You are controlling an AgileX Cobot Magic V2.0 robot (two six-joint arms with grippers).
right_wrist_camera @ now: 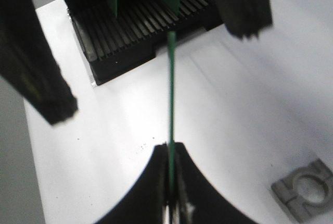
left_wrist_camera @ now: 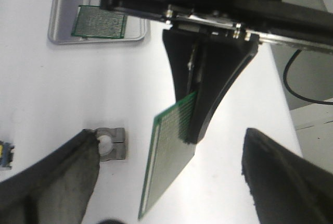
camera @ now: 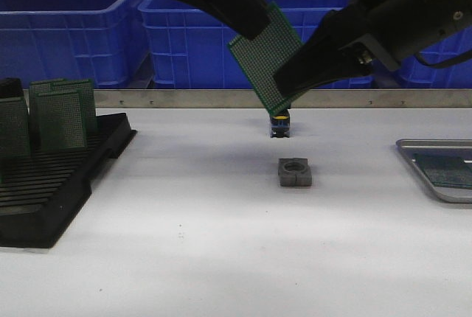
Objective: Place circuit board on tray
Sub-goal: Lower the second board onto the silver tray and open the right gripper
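Green perforated circuit board [camera: 267, 55] is in the air above mid-surface, tilted, well clear of the white surface [camera: 221, 258]. Right hand [right_wrist_camera: 170, 182] is clamped on one edge of it; right wrist view shows the board edge-on, pinched between the two black fingers. Left hand [left_wrist_camera: 169, 177] sits around the board's other end with its dark fingers [left_wrist_camera: 52, 182] spread wide and not touching it in the left wrist view, so it reads as released. Looks like a hand-over with the right arm now carrying.

Flat silver-grey metal tray with low rim [camera: 414, 166] lies at the right edge of the surface, well apart from the held board. One green board [left_wrist_camera: 99, 22] already lies flat inside it.

Black slotted plastic rack [camera: 66, 177] at far left holds several more green boards upright [camera: 63, 114]. Grey square metal block with a round hole [camera: 295, 172] sits mid-surface, small blue-and-yellow part [camera: 279, 124] behind it. Blue plastic bins [camera: 88, 22] along the back.

Progress, judged: board lifted and passed across; transport to the tray, lowering flat and release remain. This board is not yet placed.
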